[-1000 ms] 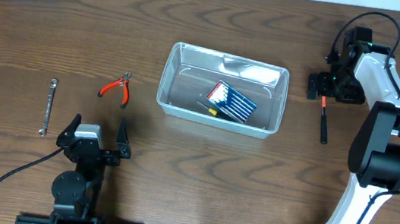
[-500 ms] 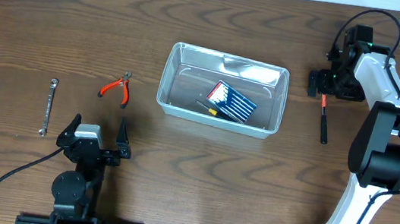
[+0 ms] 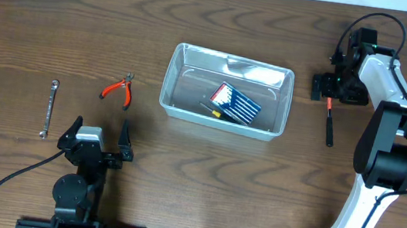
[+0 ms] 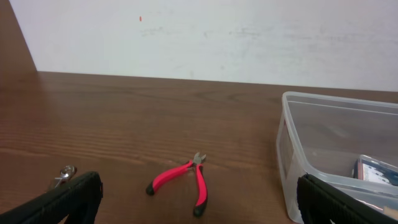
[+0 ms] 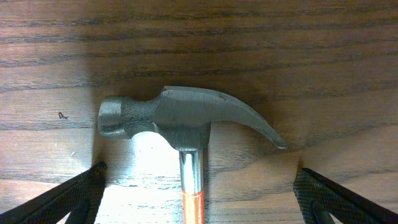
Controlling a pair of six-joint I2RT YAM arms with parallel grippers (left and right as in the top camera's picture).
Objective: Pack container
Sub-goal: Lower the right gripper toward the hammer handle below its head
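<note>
The container [image 3: 168, 86] is a clear plastic bin at the table's middle, with a blue screwdriver case [image 3: 236, 104] lying inside it. In the left wrist view its near wall [image 4: 292, 162] shows at the right. A hammer [image 3: 330, 126] with an orange and black handle lies to the right of the bin. My right gripper [image 3: 331, 89] hangs open over the hammer's steel head [image 5: 180, 118], one finger [image 5: 62, 199] on each side of the shaft and apart from it. My left gripper [image 3: 97, 136] rests open near the front left, holding nothing.
Red-handled pliers [image 3: 118, 89] lie left of the bin, ahead of the left gripper [image 4: 199, 205]; they also show in the left wrist view as pliers [image 4: 186, 180]. A small wrench [image 3: 48, 108] lies further left. The right arm's base stands at the front right.
My right gripper has edged very slightly over the hammer's head. The left arm and all the tools have stayed put.
</note>
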